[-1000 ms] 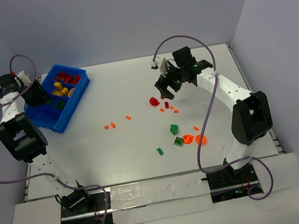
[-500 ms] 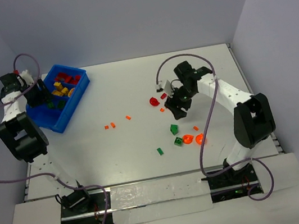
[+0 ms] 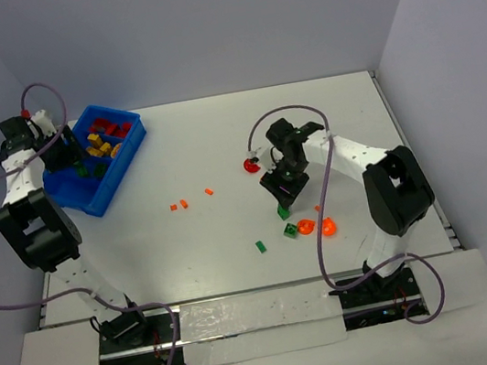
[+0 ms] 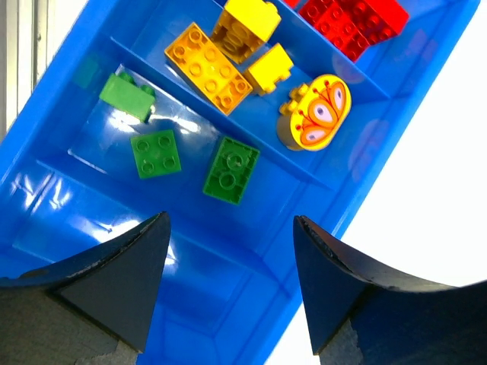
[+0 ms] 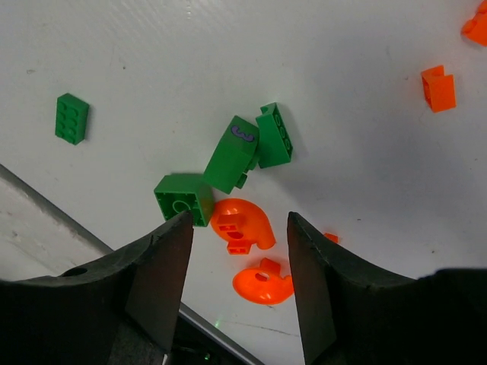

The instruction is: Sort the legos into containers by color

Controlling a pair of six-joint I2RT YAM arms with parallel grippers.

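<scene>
Two hands work well apart in the top view: the left hand point(image 3: 64, 151) hangs over the blue bin point(image 3: 90, 205), and the right hand point(image 3: 281, 186) sits low over the white worktop point(image 3: 191, 144). A red rounded piece point(image 3: 249, 166) lies just beyond the right hand and tiny orange bits point(image 3: 184, 203) lie well off to its left. In the left wrist view the fingers point(image 4: 114, 281) are spread wide with nothing between them. Just past their tips one compartment holds three green bricks point(image 4: 156, 152). The next holds yellow and orange bricks point(image 4: 207, 67) and a rounded butterfly-printed piece point(image 4: 316, 112), and the farthest holds red bricks point(image 4: 350, 19). In the right wrist view that hand's fingers point(image 5: 160, 281) stand apart, pinching nothing. A curved translucent orange piece point(image 5: 242, 222) lies in the gap at their tips, and a second orange piece point(image 5: 262, 283) lies deeper between them. A square green brick point(image 5: 184, 198) sits by the left fingertip. A sloped green brick point(image 5: 232, 158) bearing a purple mark leans against a flat green plate point(image 5: 272, 137) just beyond. A small green brick point(image 5: 72, 118) lies far left.
</scene>
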